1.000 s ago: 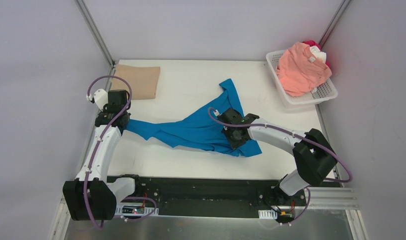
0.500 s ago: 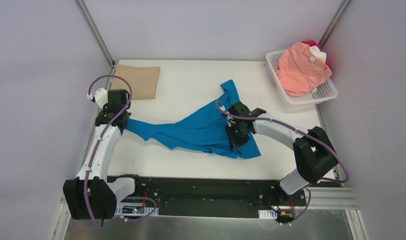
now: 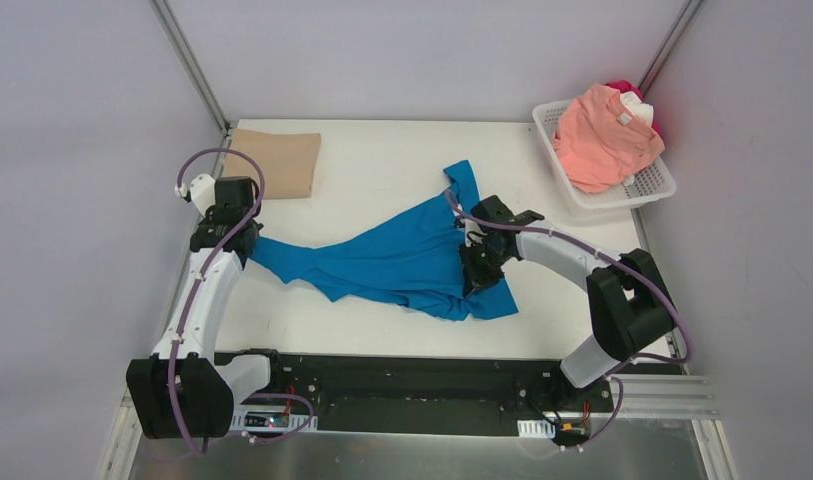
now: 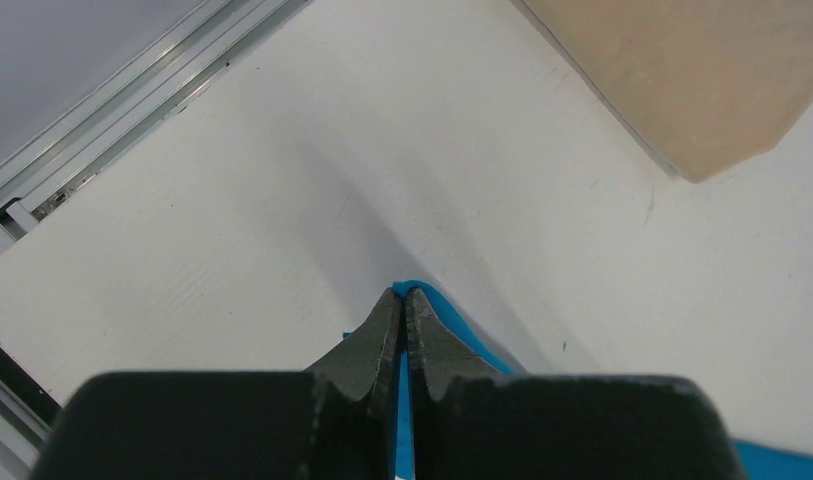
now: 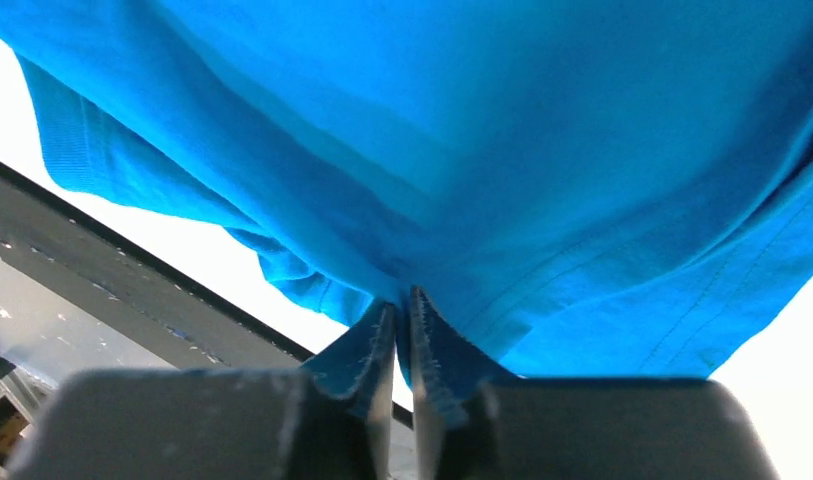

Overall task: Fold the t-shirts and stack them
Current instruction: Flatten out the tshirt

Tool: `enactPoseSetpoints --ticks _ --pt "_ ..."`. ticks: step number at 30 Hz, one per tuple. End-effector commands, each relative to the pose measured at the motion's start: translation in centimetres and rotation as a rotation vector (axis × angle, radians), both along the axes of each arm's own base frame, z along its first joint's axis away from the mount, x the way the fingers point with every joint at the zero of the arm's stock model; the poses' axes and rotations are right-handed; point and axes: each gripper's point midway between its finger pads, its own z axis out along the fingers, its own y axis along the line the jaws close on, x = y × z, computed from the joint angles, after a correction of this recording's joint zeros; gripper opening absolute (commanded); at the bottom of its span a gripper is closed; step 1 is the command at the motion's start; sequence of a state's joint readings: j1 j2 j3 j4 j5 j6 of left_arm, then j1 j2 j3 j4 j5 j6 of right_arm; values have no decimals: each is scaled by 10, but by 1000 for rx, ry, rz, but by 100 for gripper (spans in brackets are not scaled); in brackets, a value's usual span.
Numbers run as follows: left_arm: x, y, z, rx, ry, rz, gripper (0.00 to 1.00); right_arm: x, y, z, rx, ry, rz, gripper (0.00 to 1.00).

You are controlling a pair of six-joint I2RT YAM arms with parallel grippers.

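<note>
The bright blue t-shirt [image 3: 402, 262] lies crumpled and stretched across the middle of the table. My left gripper [image 3: 238, 250] is shut on its left corner, a thin blue edge showing between the fingertips in the left wrist view [image 4: 403, 294]. My right gripper [image 3: 475, 268] is shut on a fold of the blue t-shirt [image 5: 502, 140] near its right end. The tan t-shirt [image 3: 279, 162] lies folded at the back left and also shows in the left wrist view [image 4: 682, 70]. The salmon-pink t-shirt [image 3: 604, 135] lies in the basket over white and red ones.
The white lattice basket [image 3: 650, 186] stands at the back right corner. A black rail [image 3: 402, 375] runs along the near table edge. Grey walls and metal posts close in the table on three sides.
My right gripper has turned on the blue t-shirt but stayed in nearly the same place, the cloth's shape much the same. My left gripper has stayed in place, holding its corner.
</note>
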State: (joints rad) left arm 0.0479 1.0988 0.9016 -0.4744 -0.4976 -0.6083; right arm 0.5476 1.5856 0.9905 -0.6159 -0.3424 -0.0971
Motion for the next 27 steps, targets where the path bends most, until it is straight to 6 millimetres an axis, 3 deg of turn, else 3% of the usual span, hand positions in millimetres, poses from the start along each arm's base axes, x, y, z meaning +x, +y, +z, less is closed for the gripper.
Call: enactPoseSetpoints --ticks 1,2,6,10,12,15,18,22,27 --pt "11 3 23 14 -60 -8 0 6 3 -2 15 15 -16 6" --pt "11 3 23 14 -60 -9 0 8 1 -3 3 9 -26 1" --pt "10 3 28 14 -77 -12 0 27 -2 7 -7 -108 -76 0" --pt "13 -4 42 -8 -126 -48 0 68 -25 50 -65 -404 -209 0" --pt "18 -10 62 -26 -186 -79 0 91 -43 84 -116 -594 -310 0" --pt "22 -20 101 -48 -300 -128 0 114 -69 153 -119 -865 -474 0" --pt "19 -28 153 -60 -444 -174 0 116 -86 226 -53 -1075 -553 0" --pt "-5 -39 232 -44 -646 -236 0 94 -93 319 86 -1265 -535 0" --pt "-71 -45 333 7 -933 -270 0 39 -96 426 320 -1445 -429 0"
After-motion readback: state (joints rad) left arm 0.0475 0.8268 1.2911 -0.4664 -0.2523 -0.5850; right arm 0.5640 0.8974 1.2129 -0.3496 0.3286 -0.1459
